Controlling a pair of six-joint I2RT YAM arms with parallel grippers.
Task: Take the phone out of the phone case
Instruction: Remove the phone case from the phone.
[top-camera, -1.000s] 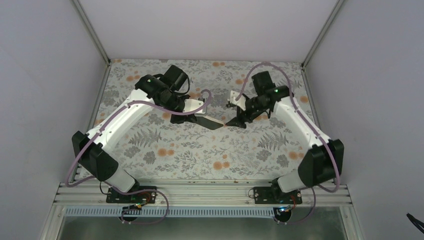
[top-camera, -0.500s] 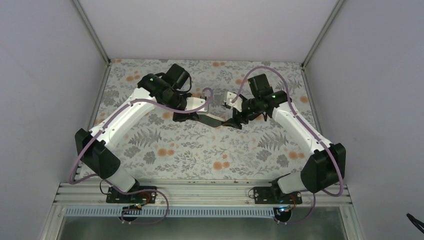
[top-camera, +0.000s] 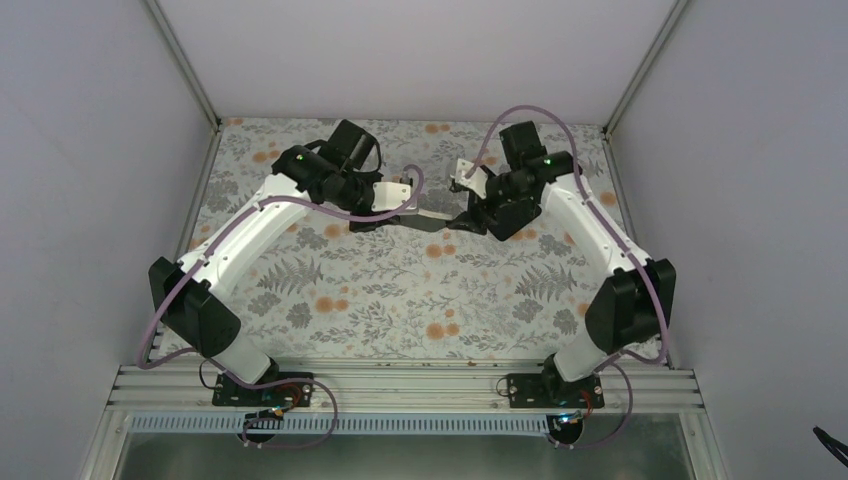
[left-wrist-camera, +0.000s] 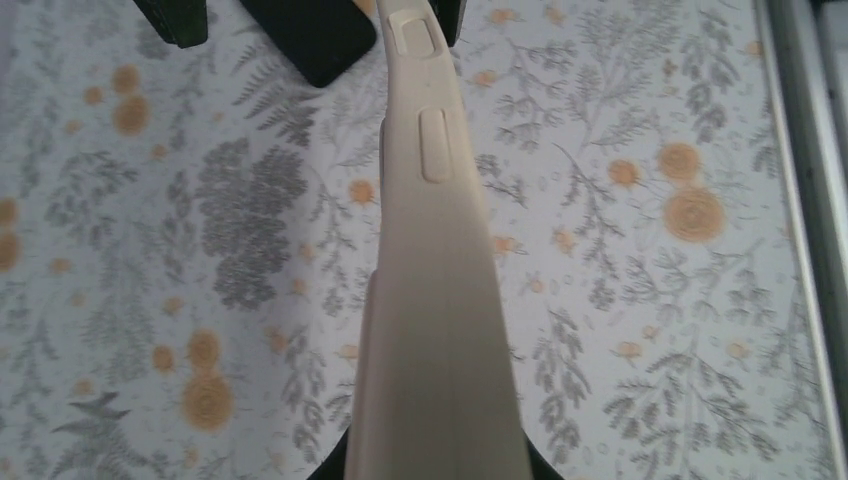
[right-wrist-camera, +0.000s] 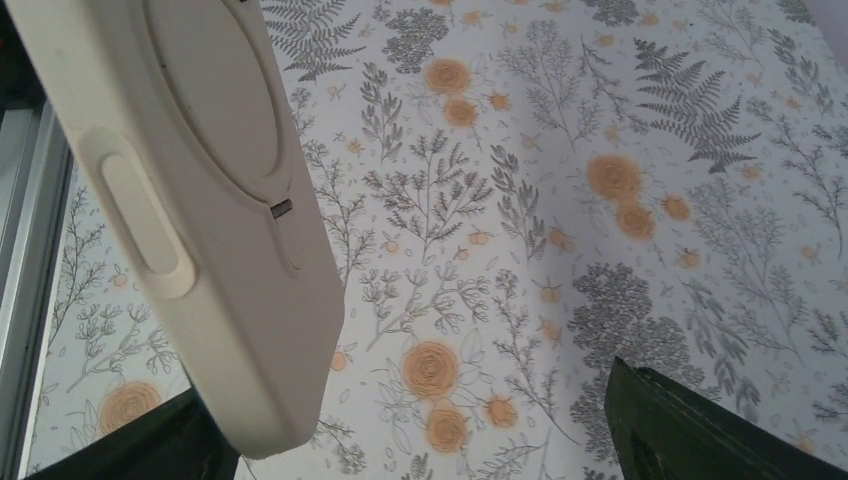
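Note:
A cream phone case (left-wrist-camera: 437, 300) is clamped at its near end in my left gripper (left-wrist-camera: 435, 462) and held edge-up above the table, side buttons facing the left wrist camera. In the top view the case (top-camera: 432, 215) spans from the left gripper (top-camera: 395, 211) to the right gripper (top-camera: 468, 218). In the right wrist view the case's back (right-wrist-camera: 200, 170) lies against the left finger (right-wrist-camera: 150, 445). The right gripper (right-wrist-camera: 400, 400) is wide open, its other finger (right-wrist-camera: 690, 430) far off. A dark rounded slab (left-wrist-camera: 310, 40) shows beside the case's far end; I cannot tell whether it is the phone.
The table (top-camera: 400, 300) is covered in a floral cloth. Grey enclosure walls stand at the left, right and back, with metal posts at the back corners. A metal rail (left-wrist-camera: 800, 150) runs along the table's edge in the left wrist view.
Both grippers have moved toward the back of the table with the case. The case still shows a dark flat face and its pale edge. The right arm's elbow has shifted slightly inward.

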